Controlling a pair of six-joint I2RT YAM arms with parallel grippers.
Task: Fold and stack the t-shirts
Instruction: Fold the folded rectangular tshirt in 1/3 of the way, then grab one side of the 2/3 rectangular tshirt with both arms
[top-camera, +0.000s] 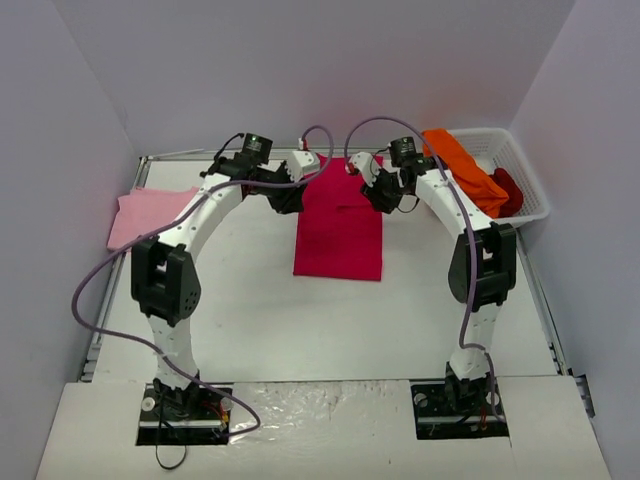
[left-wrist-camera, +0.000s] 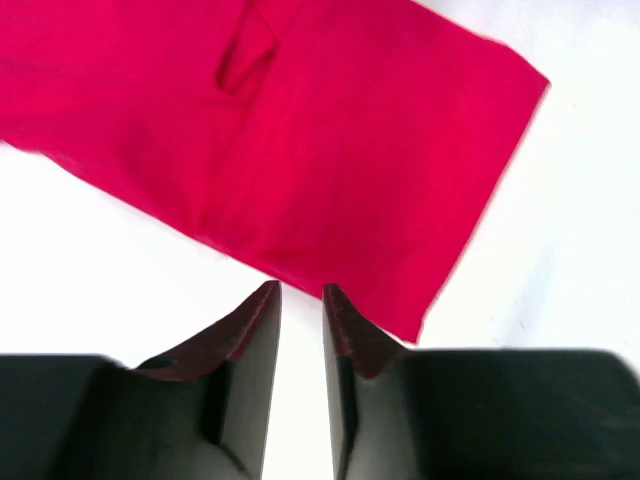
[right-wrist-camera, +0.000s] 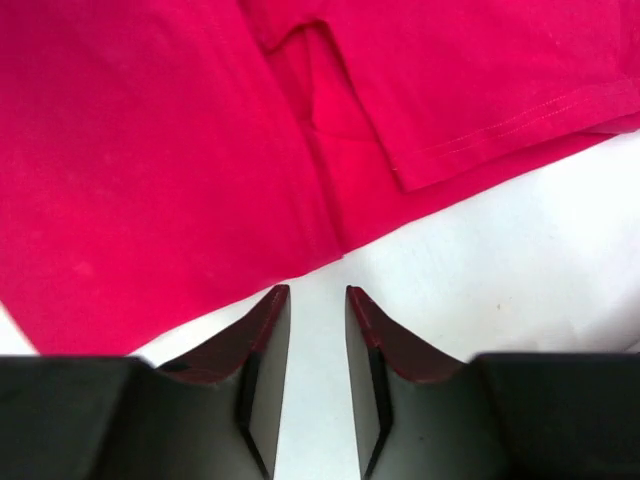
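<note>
Top view: crimson t-shirt (top-camera: 338, 235) lies mid-bench as a long narrow strip, sleeves tucked in, running far to near. The left end effector (top-camera: 288, 198) and right end effector (top-camera: 383, 195) sit at its two long sides toward the far end. Pale pink t-shirt (top-camera: 150, 215) is flat at the left edge of the bench (top-camera: 260, 310). Orange t-shirt (top-camera: 465, 170) and dark red t-shirt (top-camera: 508, 190) sit in the basket (top-camera: 530, 205) at the far right corner. Prob. the step is halving the strip: take both near corners at the same height, lift together, carry toward the far end, and keep the tension even so the layers don't slide. There is plenty of bare bench nr the arm bases. Side walls are close, and the basket crowds the right elbow. Left wrist view: fingers slightly parted w/ nothing between, only white bench in the gap. They sit just off the cloth's edge, w/ a loose pocket of fold further in. Go in low at the edge and catch all layers. Right wrist view: same, a narrow empty gap w/ tips just short of the cloth. The stitched sleeve hem (right-wrist-camera: 500, 125) lies folded over the body, so pinch below it so the flap doesn't spring open.
</note>
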